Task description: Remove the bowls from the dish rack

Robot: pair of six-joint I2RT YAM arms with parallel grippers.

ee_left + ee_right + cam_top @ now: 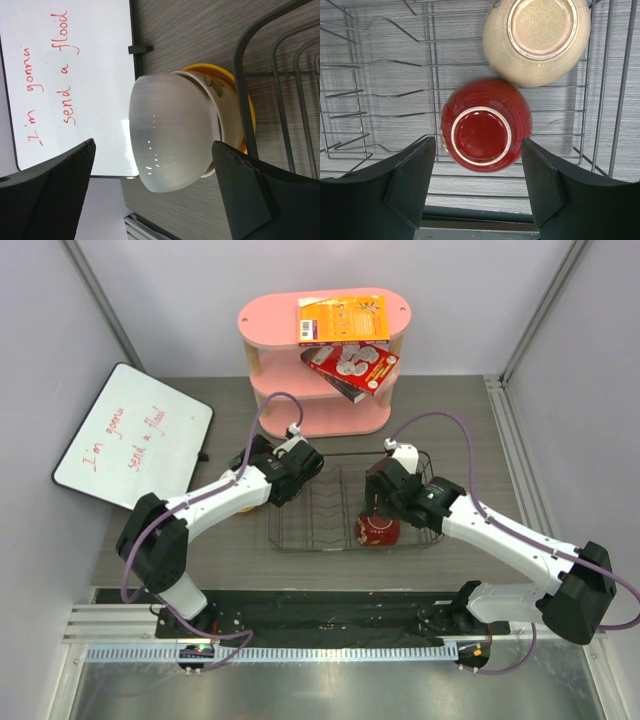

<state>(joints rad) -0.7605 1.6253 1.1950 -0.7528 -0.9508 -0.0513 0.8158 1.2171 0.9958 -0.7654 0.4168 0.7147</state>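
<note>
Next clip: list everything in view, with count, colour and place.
table: one, grey
dish rack: one, black wire, mid-table
bowls in it: two, dark red bowl and beige bowl, upside down, side by side
bowls off it: three, white bowl, patterned cream bowl and yellow-orange bowl, nested together, on the table by the rack's left end
shelf: one, pink, at the back
book: one, orange, on the shelf's top
box: one, red, on its middle tier
whiteboard: one, white with red writing, far left
arms: two, white and black, left arm, right arm
left hand: open, astride the white bowl, not touching
right hand: fingers flank the dark red bowl; grip unclear
</note>
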